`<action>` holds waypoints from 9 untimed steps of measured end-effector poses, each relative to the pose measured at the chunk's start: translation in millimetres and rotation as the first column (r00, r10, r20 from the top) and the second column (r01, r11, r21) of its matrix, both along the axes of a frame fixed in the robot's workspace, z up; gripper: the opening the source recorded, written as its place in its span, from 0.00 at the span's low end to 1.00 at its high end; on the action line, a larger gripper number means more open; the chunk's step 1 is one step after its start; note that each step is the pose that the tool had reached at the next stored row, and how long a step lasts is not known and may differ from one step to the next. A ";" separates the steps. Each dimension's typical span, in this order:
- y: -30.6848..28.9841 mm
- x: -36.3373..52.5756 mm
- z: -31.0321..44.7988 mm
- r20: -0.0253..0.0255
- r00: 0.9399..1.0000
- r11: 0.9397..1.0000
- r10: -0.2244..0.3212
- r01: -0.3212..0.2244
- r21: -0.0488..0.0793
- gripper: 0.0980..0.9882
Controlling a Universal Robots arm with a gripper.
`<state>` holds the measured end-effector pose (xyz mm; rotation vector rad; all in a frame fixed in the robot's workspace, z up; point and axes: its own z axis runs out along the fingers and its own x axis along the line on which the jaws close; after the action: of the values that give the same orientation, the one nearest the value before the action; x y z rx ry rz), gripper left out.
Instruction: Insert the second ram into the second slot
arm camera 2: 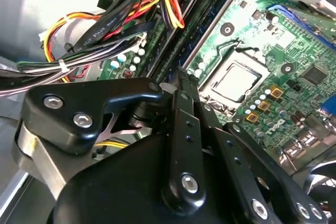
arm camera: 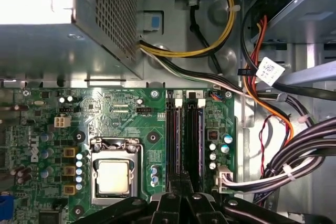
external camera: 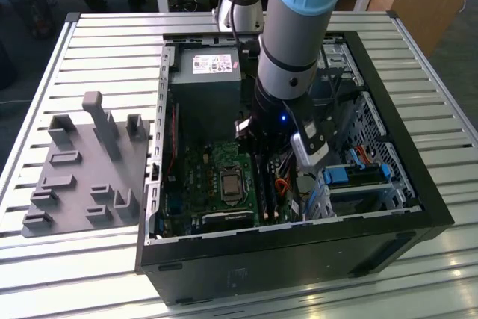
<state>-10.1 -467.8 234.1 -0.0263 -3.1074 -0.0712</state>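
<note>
one computer case (external camera: 388,184), one processor (arm camera: 114,176), one gripper (arm camera 2: 181,85)

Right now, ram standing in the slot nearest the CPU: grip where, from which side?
On the ram, probably the top long edge, mid-length, pinching its two flat faces from straight above. It stands on edge, with a white latch at its end and the neighbouring slot close alongside, so side access looks blocked.
</note>
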 end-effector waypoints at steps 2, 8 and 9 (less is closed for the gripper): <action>0.0 0.0 2.4 0.000 1.000 1.000 0.000 0.000 0.000 0.01; 0.0 0.0 10.0 0.000 1.000 1.000 0.000 0.000 0.000 0.01; 0.0 0.0 11.3 0.000 1.000 1.000 0.000 0.000 0.000 0.01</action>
<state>-10.1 -467.8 245.5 -0.0263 -3.1074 -0.0713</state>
